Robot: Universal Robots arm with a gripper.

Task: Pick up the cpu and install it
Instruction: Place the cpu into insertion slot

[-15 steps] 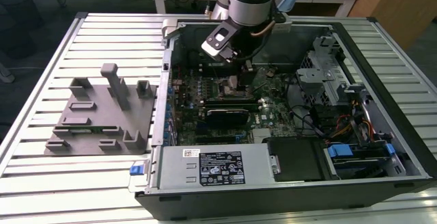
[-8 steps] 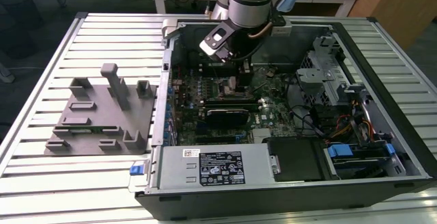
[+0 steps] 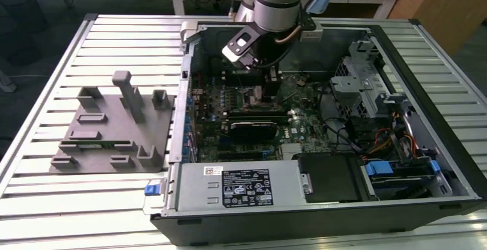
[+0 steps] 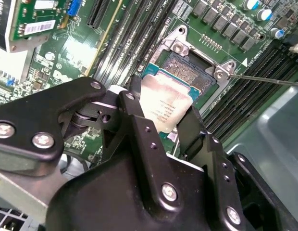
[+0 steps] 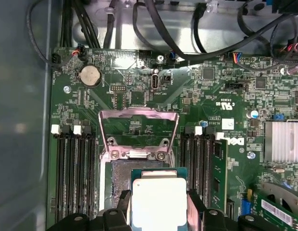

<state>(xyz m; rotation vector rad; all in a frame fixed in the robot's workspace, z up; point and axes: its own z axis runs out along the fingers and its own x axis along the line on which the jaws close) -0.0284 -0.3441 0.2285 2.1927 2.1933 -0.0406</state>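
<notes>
**Cpu held over the open socket, not yet confirmed seated**

Count: one arm (image 3: 274,4), one gripper (image 4: 163,115), one cpu (image 4: 163,103), one socket (image 4: 192,72), one computer case (image 3: 426,44), one grey tray (image 3: 110,130).

Gripper: its two black fingers (image 4: 134,103) clamp the cpu by opposite edges, set narrow to the cpu's width. In the first wrist view the cpu (image 5: 158,199) shows its pale metal lid with a thin green rim, held between the finger ends.

Cpu position: inside the case, directly over the near part of the socket, whose metal frame (image 5: 139,126) stands swung open. Whether the cpu touches the socket bed cannot be told.

Case contents: one green circuit board (image 5: 115,96) lying flat, carrying the socket, two banks of black memory slots (image 5: 74,168), one on either side of it, and one round coin battery (image 5: 90,75). Also one grey labelled power box (image 3: 243,184) and bundles of cables (image 3: 380,144).

Tray: it rests on the slatted table (image 3: 45,204), just beside the case on the exterior view's left. It carries several upright holders. What lies in it cannot be made out.
</notes>
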